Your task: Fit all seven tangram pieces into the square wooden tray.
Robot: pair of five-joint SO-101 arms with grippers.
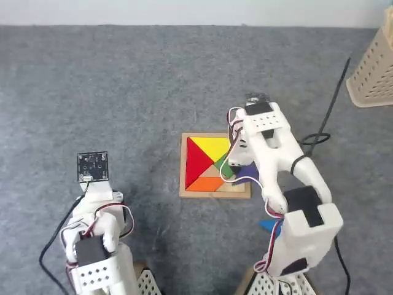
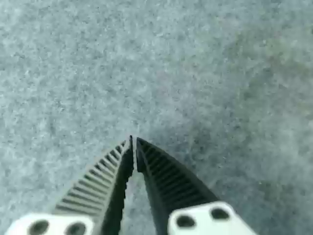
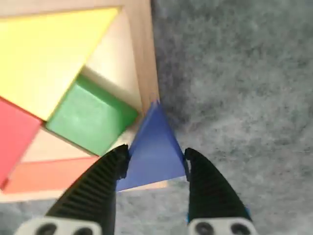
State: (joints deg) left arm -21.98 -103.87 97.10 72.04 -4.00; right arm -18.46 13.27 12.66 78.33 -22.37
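Note:
The square wooden tray (image 1: pixel 183 184) lies mid-table and holds a yellow triangle (image 1: pixel 210 147), a red triangle (image 1: pixel 196 163), an orange piece (image 1: pixel 204 184) and a green square (image 1: pixel 226 168). My right gripper (image 1: pixel 243 173) hangs over the tray's right edge, shut on a dark blue triangle (image 1: pixel 250 170). In the right wrist view the gripper (image 3: pixel 155 152) pinches the blue triangle (image 3: pixel 154 142), whose tip lies over the tray rim (image 3: pixel 145 58) beside the green square (image 3: pixel 90 120). My left gripper (image 2: pixel 133 142) is shut on nothing above bare carpet at the table's lower left (image 1: pixel 92 184).
A light blue piece (image 1: pixel 269 225) lies on the grey carpet under the right arm, near its base. A beige slotted basket (image 1: pixel 374 67) stands at the far right corner, with a black cable (image 1: pixel 331 104) running past it.

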